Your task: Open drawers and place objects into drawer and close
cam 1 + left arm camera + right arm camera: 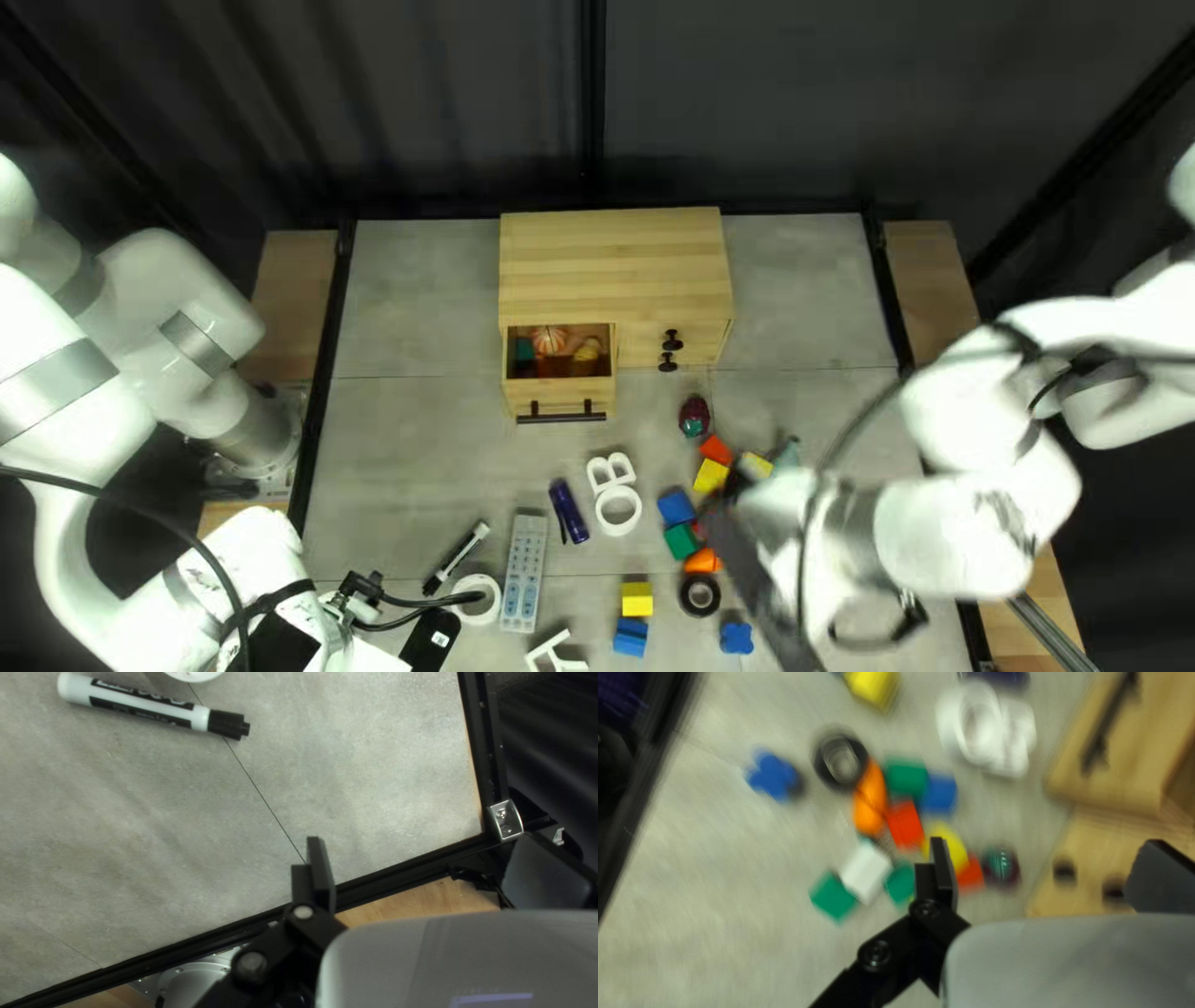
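The wooden cabinet (616, 268) has its left drawer (557, 396) pulled out, holding a pumpkin-like piece (548, 340) and other small items. My left gripper (430, 637) is low at the left of the top left view. In its wrist view the left gripper (420, 852) is open and empty over the table's edge. My right gripper (753, 560), blurred, is beside the colored blocks. In its wrist view the right gripper (1047, 852) stands open above the table; a yellow piece (949, 849), red block (971, 876) and dark ball (1001, 866) are near its fingers.
White letter B (610, 472), white ring (618, 510), purple flashlight (569, 512), pale remote (524, 573) and black tape roll (700, 595) lie before the cabinet. A blue flower-shaped piece (737, 639) is near the front edge. Black rails border the table's sides.
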Controlling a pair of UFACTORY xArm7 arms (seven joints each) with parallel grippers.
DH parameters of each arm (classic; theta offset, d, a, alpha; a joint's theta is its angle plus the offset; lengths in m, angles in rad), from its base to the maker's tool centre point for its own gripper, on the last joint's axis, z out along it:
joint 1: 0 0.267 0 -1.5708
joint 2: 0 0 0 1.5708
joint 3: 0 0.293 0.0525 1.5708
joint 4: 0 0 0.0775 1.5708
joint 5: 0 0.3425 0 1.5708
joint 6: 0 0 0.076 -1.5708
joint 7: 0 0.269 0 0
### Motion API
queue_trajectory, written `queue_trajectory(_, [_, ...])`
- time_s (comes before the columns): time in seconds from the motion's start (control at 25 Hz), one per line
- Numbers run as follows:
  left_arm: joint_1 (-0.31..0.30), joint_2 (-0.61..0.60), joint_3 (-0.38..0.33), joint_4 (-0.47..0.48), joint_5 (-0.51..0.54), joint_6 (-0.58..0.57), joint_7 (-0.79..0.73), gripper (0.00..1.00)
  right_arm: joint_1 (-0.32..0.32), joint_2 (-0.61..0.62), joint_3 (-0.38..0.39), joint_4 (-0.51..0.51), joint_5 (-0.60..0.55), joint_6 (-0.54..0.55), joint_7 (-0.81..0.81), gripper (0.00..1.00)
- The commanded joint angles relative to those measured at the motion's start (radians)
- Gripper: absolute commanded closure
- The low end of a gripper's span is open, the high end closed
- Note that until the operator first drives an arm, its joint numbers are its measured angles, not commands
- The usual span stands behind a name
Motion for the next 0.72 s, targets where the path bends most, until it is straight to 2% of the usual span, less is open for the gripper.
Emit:
queue_trajectory(0.04, [0.000,0.000,0.000,0.000,0.000,0.000,0.000,0.00,0.021,0.036,-0.013,-0.054,0.069,-0.152,-0.247,0.00])
queue_trajectory(0.2, [0.000,0.000,0.000,0.000,0.000,0.000,0.000,0.00,0.001,0.094,-0.030,-0.044,0.214,-0.171,-0.507,0.00])
queue_trajectory(0.28, [0.000,0.000,0.000,0.000,0.000,0.000,0.000,0.00,-0.015,0.117,-0.040,-0.028,0.221,-0.132,-0.507,0.00])
queue_trajectory(0.6, [0.000,0.000,0.000,0.000,0.000,0.000,0.000,0.00,-0.011,0.123,-0.036,-0.024,0.202,-0.118,-0.487,0.00])
queue_trajectory(0.64, [0.000,0.000,0.000,0.000,0.000,0.000,0.000,0.00,-0.010,0.146,-0.037,0.013,0.206,-0.075,-0.477,0.00])
queue_trajectory(0.72, [0.000,0.000,0.000,0.000,0.000,0.000,0.000,0.00,0.012,0.272,-0.044,0.180,0.183,0.084,-0.435,0.00])
